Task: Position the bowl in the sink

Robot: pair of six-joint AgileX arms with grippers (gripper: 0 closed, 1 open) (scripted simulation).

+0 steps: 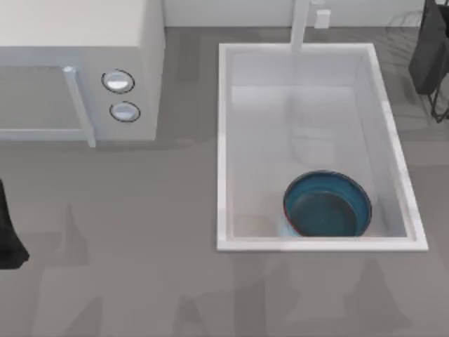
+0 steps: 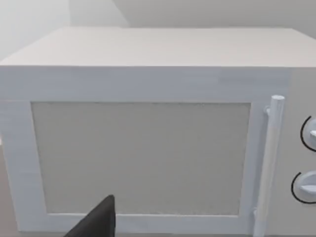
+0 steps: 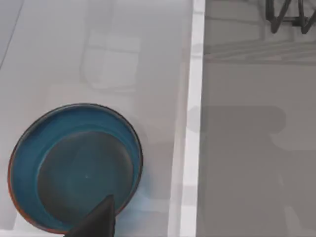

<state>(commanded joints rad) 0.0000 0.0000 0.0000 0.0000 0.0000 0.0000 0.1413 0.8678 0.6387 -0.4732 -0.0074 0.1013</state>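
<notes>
Left arm: a dark shape at the top view's left edge (image 1: 8, 235), over bare grey table; I cannot tell how its gripper stands. One dark fingertip (image 2: 96, 222) shows in the left wrist view, before the microwave door, touching nothing.
Right arm: out of the top view; gripper state cannot be told. One dark fingertip (image 3: 96, 219) shows in the right wrist view, over the bowl's edge.
Round blue bowl with teal rim and darker inside (image 1: 327, 205): upright on the floor of the basin, in its near part, close to the near wall.
Large rectangular white sink with raised rim (image 1: 223, 140): the far half of its floor lies bare.
White faucet (image 1: 302, 24): at the sink's far rim.
White boxy microwave with two round knobs (image 1: 140, 42): far left, well apart from the sink.
Flat grey table (image 1: 140, 281): open along the near side.
</notes>
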